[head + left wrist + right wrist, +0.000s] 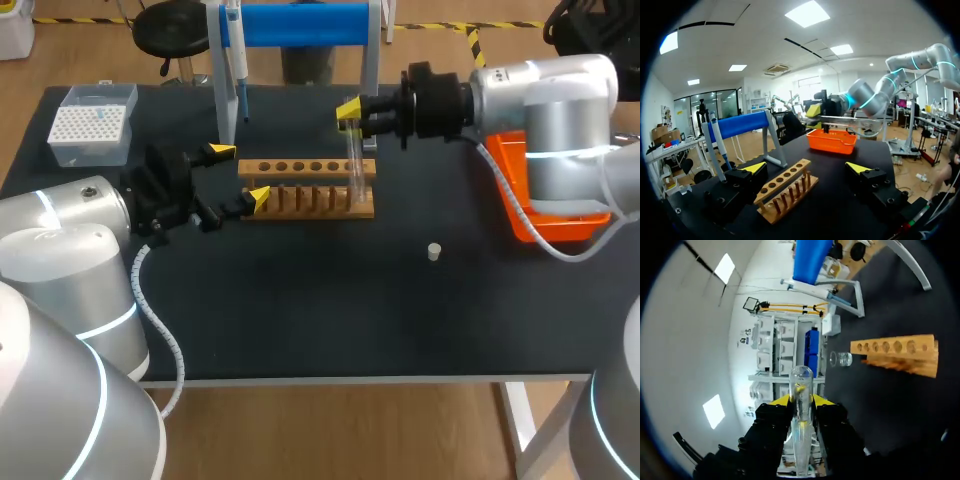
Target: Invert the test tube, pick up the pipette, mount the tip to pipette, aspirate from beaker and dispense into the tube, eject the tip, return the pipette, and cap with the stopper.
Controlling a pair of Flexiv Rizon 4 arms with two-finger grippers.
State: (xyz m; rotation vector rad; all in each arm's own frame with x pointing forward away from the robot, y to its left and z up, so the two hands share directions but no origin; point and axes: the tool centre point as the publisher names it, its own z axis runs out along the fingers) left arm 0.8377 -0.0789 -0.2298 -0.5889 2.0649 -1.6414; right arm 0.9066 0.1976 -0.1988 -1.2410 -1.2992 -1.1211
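The left arm (pixel 60 250) comes in from 8 o'clock and lies level. Its claw (pixel 240 174) is spread wide, up in the air near the rack's left end, well higher than the wood. In the left wrist view the rack shows lower down between the open fingers and runs on ahead of them.

The right arm (pixel 560 110) reaches in level from 2 o'clock with its wrist rolled onto its side. Its claw (pixel 350 114) is clamped on the tube (pixel 356 165). The tube lies about level in the air, crossing over the rack's right end. It is clear glass, and what it holds I cannot tell.

The rack shows a row of round holes along its top. In the right wrist view a clear beaker (pixel 841 359) stands just off one end of the rack, contents not readable.

From the rack, the tip box (pixel 95 150) sits at 10 o'clock, filled with rows of white tips (pixel 88 122). The pipette (pixel 237 60) hangs on the stand (pixel 300 25) at 12. The orange bin (pixel 510 190) is at 3, and the stopper (pixel 434 251) stands alone on the table (pixel 300 320) at 4.
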